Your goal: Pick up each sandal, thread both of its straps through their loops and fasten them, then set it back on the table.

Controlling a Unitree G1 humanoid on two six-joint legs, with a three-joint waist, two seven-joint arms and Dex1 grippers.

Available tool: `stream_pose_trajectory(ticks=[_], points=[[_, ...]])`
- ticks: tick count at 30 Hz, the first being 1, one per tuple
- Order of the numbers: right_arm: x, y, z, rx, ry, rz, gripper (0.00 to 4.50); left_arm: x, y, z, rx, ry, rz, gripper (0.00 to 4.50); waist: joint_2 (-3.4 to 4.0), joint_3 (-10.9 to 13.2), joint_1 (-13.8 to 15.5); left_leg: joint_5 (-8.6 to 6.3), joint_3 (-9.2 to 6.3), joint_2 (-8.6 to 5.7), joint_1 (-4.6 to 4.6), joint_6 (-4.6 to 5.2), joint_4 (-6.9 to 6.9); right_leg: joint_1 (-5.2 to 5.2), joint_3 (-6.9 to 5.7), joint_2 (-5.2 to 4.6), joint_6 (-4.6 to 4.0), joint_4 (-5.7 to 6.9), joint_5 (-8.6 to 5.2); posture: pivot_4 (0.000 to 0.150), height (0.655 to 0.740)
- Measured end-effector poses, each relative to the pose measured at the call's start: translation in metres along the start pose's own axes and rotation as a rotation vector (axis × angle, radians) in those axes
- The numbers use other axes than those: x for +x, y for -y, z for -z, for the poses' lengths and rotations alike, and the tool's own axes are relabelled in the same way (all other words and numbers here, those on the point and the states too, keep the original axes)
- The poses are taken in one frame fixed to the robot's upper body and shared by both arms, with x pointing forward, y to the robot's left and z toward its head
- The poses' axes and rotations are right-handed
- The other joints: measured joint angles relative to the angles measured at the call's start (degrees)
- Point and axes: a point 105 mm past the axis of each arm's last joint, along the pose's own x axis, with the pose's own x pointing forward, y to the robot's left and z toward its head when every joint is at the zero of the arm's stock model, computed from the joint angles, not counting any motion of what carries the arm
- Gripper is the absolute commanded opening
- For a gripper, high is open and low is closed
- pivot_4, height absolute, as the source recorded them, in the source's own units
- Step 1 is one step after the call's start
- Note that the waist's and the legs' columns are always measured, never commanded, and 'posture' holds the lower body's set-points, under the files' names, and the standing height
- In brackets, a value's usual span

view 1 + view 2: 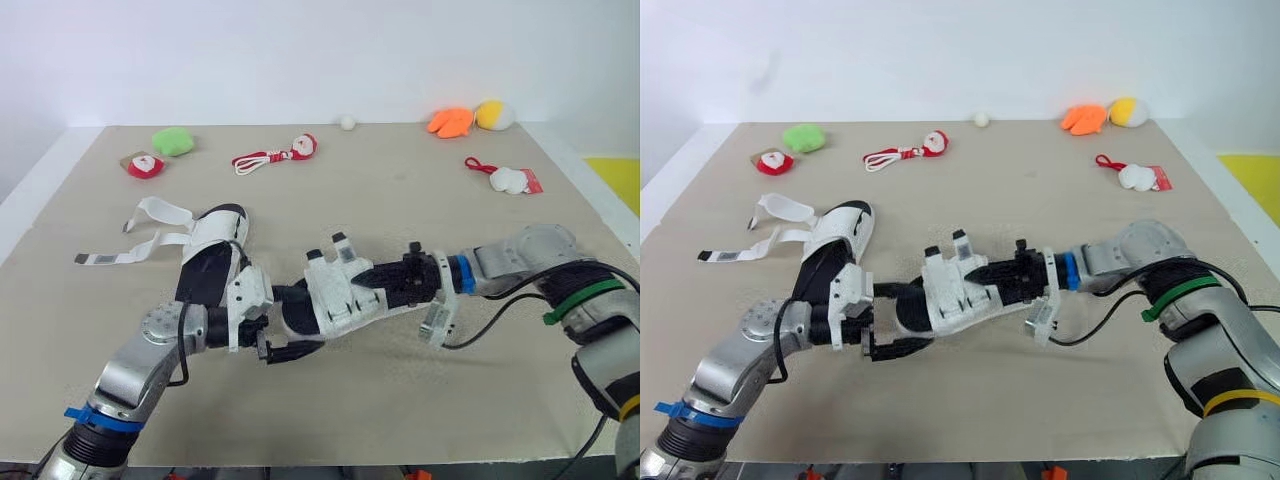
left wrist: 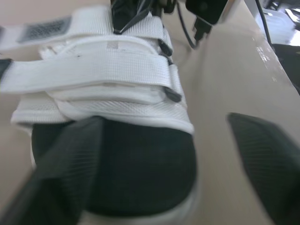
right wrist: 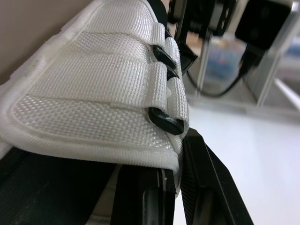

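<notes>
One white sandal with a black sole [image 1: 335, 297] is held just above the table's middle, its two straps lying flat through their black loops [image 3: 165, 123]. My right gripper [image 1: 388, 290] is shut on its strapped side, the fingers [image 3: 206, 187] pressed at the upper's edge. My left gripper [image 1: 280, 336] is open, with its fingers [image 2: 267, 159] spread on either side of the sandal's black end [image 2: 131, 173]. A second sandal [image 1: 213, 252] lies on the table to the left, its two straps [image 1: 150, 232] loose and trailing leftward.
Small toys line the far side of the table [image 1: 400, 210]: a green plush [image 1: 173, 140], a red Santa piece [image 1: 145, 165], a Santa on a red-white cord [image 1: 280, 155], a white ball [image 1: 347, 122], orange [image 1: 450, 121] and yellow [image 1: 493, 114] plushes, and a red-white ornament [image 1: 510, 179].
</notes>
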Motion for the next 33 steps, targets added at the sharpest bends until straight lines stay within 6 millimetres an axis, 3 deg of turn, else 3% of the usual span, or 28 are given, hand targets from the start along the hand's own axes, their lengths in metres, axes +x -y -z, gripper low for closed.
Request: stream_pose_trajectory(ticks=[3, 7, 10, 11, 13, 20, 25, 28, 33], points=[[-0.029, 0.009, 0.029, 0.093, -0.243, 0.070, 0.00, -0.006, -0.019, -0.020, 0.033, 0.065, -0.112, 4.43, -0.11, 0.08, -0.12, 0.00, 0.05, -0.01, 0.04, 0.01, 0.03, 0.11, 0.04, -0.03, 0.06, -0.06, 0.06, 0.150, 0.7400], [-0.057, 0.022, 0.062, 0.172, -0.522, 0.169, 0.00, -0.003, -0.020, -0.021, 0.023, 0.083, -0.126, 4.43, -0.24, 0.15, -0.25, -0.01, 0.03, 0.01, 0.03, 0.03, 0.04, 0.13, 0.04, -0.02, 0.08, -0.07, 0.08, 0.150, 0.7400], [-0.086, 0.017, 0.086, 0.267, -0.760, 0.198, 0.00, -0.002, -0.021, -0.022, 0.025, 0.087, -0.127, 4.43, -0.24, 0.15, -0.20, 0.00, -0.01, 0.02, 0.03, 0.03, 0.06, 0.15, -0.01, -0.01, 0.07, -0.05, 0.09, 0.150, 0.7400], [-0.107, 0.011, 0.098, 0.330, -0.909, 0.208, 0.00, -0.001, -0.022, -0.021, 0.019, 0.087, -0.128, 4.43, -0.22, 0.17, -0.11, 0.00, 0.00, 0.01, 0.03, 0.03, 0.07, 0.14, -0.01, -0.02, 0.07, -0.04, 0.10, 0.150, 0.7400], [-0.130, 0.003, 0.108, 0.389, -1.068, 0.210, 0.00, 0.000, -0.022, -0.019, 0.008, 0.089, -0.129, 4.43, -0.21, 0.17, -0.04, 0.00, 0.00, 0.01, 0.02, 0.03, 0.08, 0.13, -0.01, -0.01, 0.07, -0.03, 0.10, 0.150, 0.7400], [-0.182, -0.025, 0.112, 0.501, -1.425, 0.165, 0.00, 0.002, -0.024, -0.019, 0.002, 0.099, -0.133, 4.43, -0.10, 0.24, 0.01, 0.00, 0.01, 0.02, 0.00, 0.03, 0.06, 0.07, 0.00, 0.04, 0.07, -0.03, 0.09, 0.150, 0.7400], [-0.200, -0.050, 0.101, 0.576, -1.582, 0.053, 0.00, 0.002, -0.028, -0.019, 0.012, 0.105, -0.150, 4.43, -0.08, 0.24, 0.03, 0.00, 0.03, 0.01, 0.00, 0.03, 0.08, 0.07, 0.01, 0.03, 0.09, -0.03, 0.10, 0.150, 0.7400], [-0.202, -0.052, 0.097, 0.611, -1.602, 0.032, 0.00, 0.002, -0.030, -0.018, 0.007, 0.103, -0.154, 4.43, -0.08, 0.24, 0.03, 0.00, 0.01, 0.02, 0.00, 0.02, 0.09, 0.08, 0.00, 0.04, 0.10, -0.03, 0.11, 0.150, 0.7400], [-0.208, -0.050, 0.094, 0.721, -1.646, 0.100, 2.19, 0.002, -0.032, -0.019, 0.012, 0.104, -0.159, 4.50, -0.08, 0.24, 0.03, 0.01, 0.02, 0.01, -0.01, 0.01, 0.12, 0.09, 0.00, 0.03, 0.16, -0.03, 0.14, 0.150, 0.7400]])
